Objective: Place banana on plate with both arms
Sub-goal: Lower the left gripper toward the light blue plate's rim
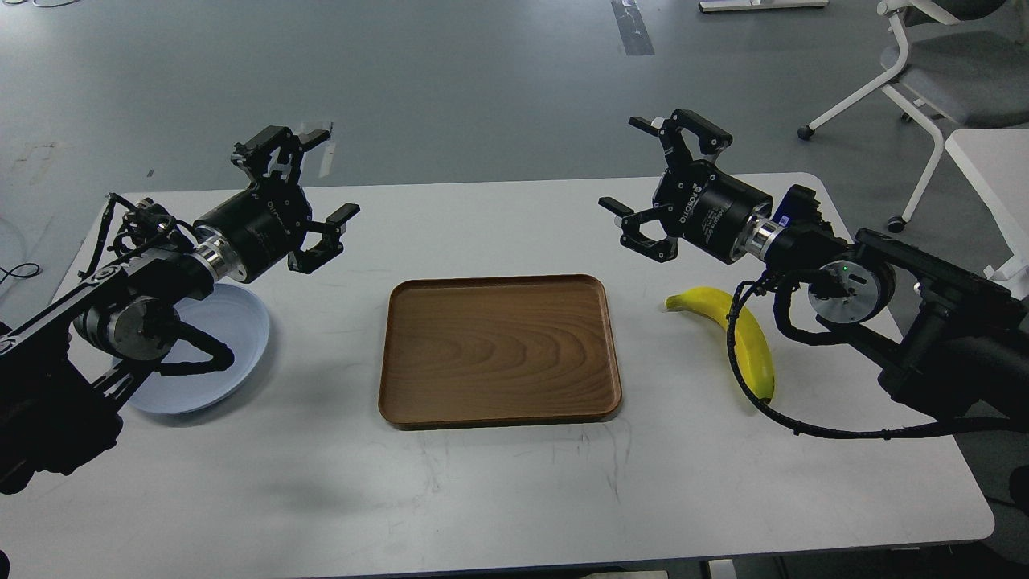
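A yellow banana lies on the white table at the right, partly crossed by a black cable of my right arm. My right gripper hovers open above the table, up and left of the banana, holding nothing. At the left edge sits the pale blue plate, half hidden under my left arm. My left gripper hangs open and empty above the table, just beyond the plate's far right side.
A brown wooden tray rests between plate and banana, with nothing on it. The white table has a bare strip along its near edge. An office chair and another white table stand at the far right on the grey floor.
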You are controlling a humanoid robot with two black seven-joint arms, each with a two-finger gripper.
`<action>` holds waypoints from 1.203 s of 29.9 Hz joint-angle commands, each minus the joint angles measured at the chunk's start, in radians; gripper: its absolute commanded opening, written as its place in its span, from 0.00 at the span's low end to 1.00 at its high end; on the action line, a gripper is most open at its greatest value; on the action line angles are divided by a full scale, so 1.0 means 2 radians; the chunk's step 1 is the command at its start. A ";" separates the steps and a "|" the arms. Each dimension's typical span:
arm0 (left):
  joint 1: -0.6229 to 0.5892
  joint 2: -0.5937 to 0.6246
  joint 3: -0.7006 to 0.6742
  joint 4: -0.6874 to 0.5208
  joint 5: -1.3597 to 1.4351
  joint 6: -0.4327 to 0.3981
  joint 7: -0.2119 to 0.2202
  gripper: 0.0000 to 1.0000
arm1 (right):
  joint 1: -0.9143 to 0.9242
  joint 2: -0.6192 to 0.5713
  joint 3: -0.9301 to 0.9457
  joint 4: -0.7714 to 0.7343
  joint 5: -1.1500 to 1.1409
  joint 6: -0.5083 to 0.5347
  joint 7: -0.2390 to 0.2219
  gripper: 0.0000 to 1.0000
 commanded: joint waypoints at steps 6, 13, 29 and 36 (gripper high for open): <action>0.000 -0.012 0.001 0.000 -0.001 0.018 0.002 0.99 | 0.027 0.001 -0.016 0.000 0.000 -0.029 0.003 1.00; 0.003 -0.020 0.005 0.000 -0.008 0.024 0.001 0.99 | 0.027 0.004 -0.024 -0.002 0.000 -0.029 0.003 1.00; 0.000 -0.029 -0.001 0.009 -0.009 0.022 0.000 0.99 | 0.027 0.005 -0.026 -0.009 -0.001 -0.032 0.002 1.00; 0.004 -0.036 -0.001 0.014 -0.010 0.023 0.000 0.99 | 0.032 0.013 -0.026 -0.034 0.000 -0.039 0.000 1.00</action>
